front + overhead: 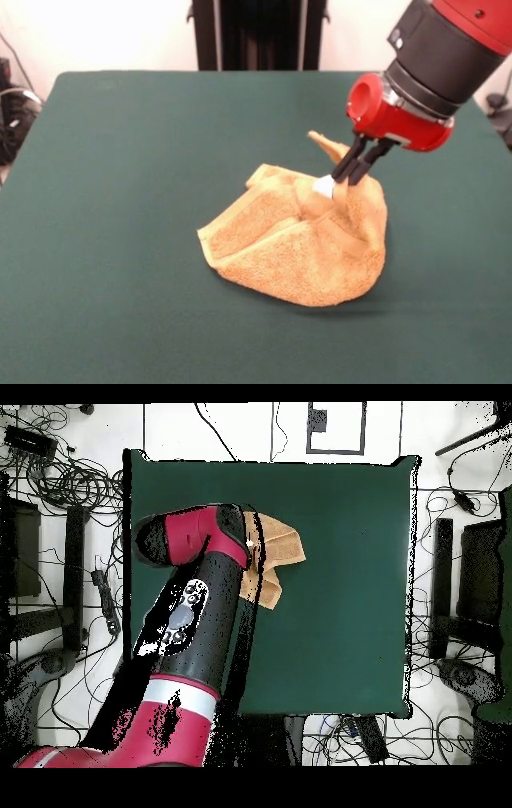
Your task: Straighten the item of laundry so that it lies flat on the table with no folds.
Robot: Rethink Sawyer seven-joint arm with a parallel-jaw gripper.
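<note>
Where the towel [308, 244] peaks, the end effector [346, 178] is pinched closed — gripping a raised fold.

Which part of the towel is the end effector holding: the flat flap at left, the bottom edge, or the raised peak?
The raised peak of the towel. The end effector is pinched on it by the white label; the other parts lie on the table.
</note>
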